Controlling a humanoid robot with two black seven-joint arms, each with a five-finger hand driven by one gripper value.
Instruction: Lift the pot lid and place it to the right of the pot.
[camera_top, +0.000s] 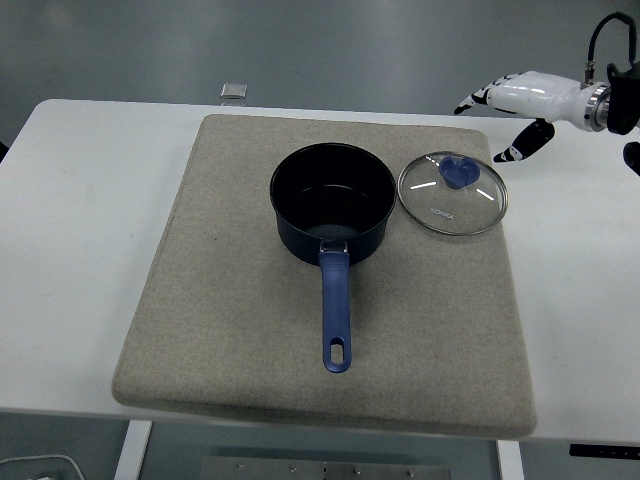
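The glass pot lid (453, 193) lies flat on the grey mat (230, 330), just right of the open pot (333, 203); it looks stiff, breakable and smooth, so the blue knob (460, 173) is the best hold, and the right robot hand (510, 110) hangs beyond it, far right over the worktop (90, 200), fingers spread, holding nothing
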